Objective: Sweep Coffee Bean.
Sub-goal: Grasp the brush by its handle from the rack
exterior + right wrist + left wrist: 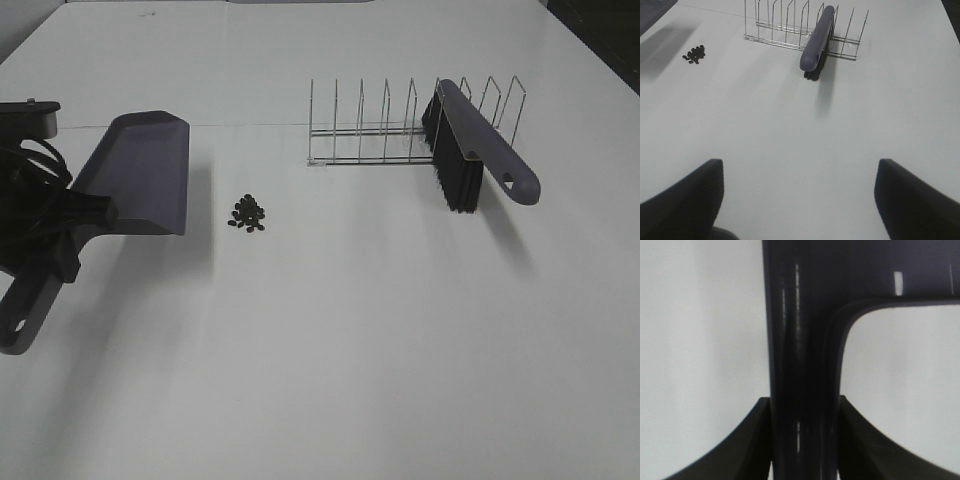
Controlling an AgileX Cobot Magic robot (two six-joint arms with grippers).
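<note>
A small heap of dark coffee beans (248,213) lies on the white table, left of centre; it also shows in the right wrist view (695,54). My left gripper (78,215) is shut on the handle of the grey-purple dustpan (140,170) and holds it tilted, just left of the beans. In the left wrist view the handle (800,340) sits between the fingers (755,440). The grey-purple brush (470,150) rests in a wire rack (370,135), bristles down. My right gripper (800,200) is open and empty, well short of the brush (815,40).
The wire rack (780,30) stands behind the beans and to their right, with several upright dividers. The white table (350,350) spreads around them. The dustpan's shadow (665,40) falls near the beans.
</note>
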